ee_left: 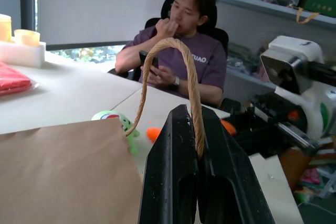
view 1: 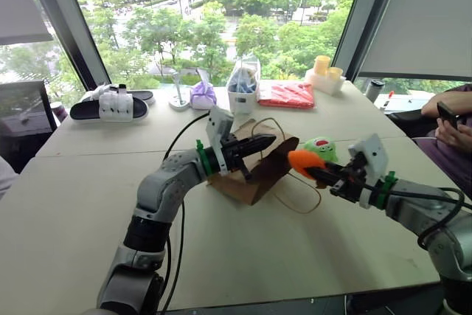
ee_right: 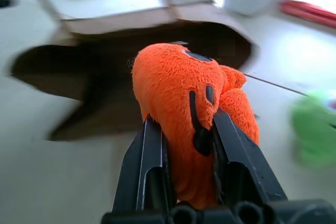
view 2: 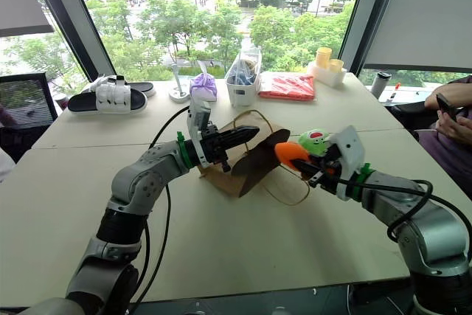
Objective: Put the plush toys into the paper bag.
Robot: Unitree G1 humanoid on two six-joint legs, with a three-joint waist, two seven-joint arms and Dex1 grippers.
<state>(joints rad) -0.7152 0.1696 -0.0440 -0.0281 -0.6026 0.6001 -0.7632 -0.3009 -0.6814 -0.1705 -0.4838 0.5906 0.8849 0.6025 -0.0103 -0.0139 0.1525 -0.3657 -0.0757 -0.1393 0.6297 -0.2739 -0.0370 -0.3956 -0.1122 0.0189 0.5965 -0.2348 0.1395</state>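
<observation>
1. The right gripper [ee_right: 191, 129] has its fingers clamped narrow on the orange plush toy [ee_right: 184, 103], pinching its lower half so the bulk bulges free above them. With so much of the toy outside the pinch, it could squirm out or tip if it brushes the paper edge on the way in.
2. The orange toy hangs above the bench [view 1: 88, 204], just short of the mouth of the paper bag [view 1: 254, 175], which lies tilted on its side. If the toy catches the rim instead of clearing it, it could push the bag along the bench or fold the opening shut.
3. The left gripper [ee_left: 197, 145] has its fingers fully closed on the cord handle [ee_left: 173, 66], lifting the upper side of the bag to keep the mouth gaping. The thin cord sits between smooth fingers; a tug could slide it out, and the mouth would sag.
4. The green plush toy [view 1: 321, 148] rests on the bench just beyond the orange one, beside the bag. A wide sweep of the right arm could knock it away.
</observation>
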